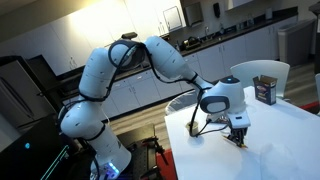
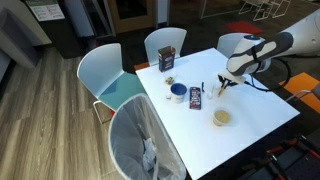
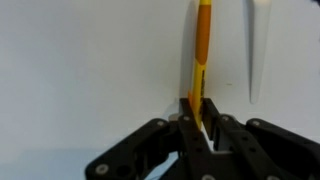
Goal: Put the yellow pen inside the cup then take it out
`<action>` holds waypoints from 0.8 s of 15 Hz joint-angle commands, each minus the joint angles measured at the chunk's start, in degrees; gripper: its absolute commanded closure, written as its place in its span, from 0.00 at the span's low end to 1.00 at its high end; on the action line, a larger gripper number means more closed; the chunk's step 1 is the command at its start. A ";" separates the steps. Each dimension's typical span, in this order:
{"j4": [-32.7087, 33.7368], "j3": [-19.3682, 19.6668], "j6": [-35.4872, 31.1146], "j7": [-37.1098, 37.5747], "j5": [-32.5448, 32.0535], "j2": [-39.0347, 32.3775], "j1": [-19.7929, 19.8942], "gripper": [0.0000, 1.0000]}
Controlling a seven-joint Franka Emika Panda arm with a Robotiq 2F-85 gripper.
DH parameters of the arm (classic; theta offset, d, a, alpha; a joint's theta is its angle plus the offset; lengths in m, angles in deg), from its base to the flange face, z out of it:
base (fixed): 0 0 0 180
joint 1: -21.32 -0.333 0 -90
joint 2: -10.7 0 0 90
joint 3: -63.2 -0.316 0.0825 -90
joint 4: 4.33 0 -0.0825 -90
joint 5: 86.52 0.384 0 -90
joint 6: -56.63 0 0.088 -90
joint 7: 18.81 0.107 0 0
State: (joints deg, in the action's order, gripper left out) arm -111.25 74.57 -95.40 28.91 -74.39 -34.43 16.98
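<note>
And the pincer (image 3: 200, 112) is clamped on one end of the yellow pen (image 3: 203, 50), its long axis running straight out ahead, down at the white tabletop (image 3: 90, 60), near the cup (image 2: 222, 118) but not over it.

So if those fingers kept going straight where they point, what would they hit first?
Probably the white table: the fingers, shut on the yellow pen, point down at it. Remaining gap unclear.

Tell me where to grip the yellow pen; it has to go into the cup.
Pinch the yellow pen across its thin shaft near one end, from above: that leaves its other end sticking out sideways. The end effector clamps it so.
</note>
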 commanded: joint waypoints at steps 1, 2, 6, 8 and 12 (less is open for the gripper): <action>-13.80 8.46 -6.37 5.59 -7.83 10.28 -9.77 0.96; -16.79 11.68 -9.45 7.84 -11.33 12.14 -13.27 0.96; -27.83 26.69 -20.90 16.22 -27.04 18.07 -29.96 0.96; -30.81 35.45 -25.06 21.79 -37.75 18.88 -38.88 0.96; -36.14 51.22 -30.69 26.98 -51.39 21.42 -57.30 0.96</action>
State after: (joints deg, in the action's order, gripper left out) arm -142.28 116.57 -122.65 53.99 -119.46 -16.76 -29.11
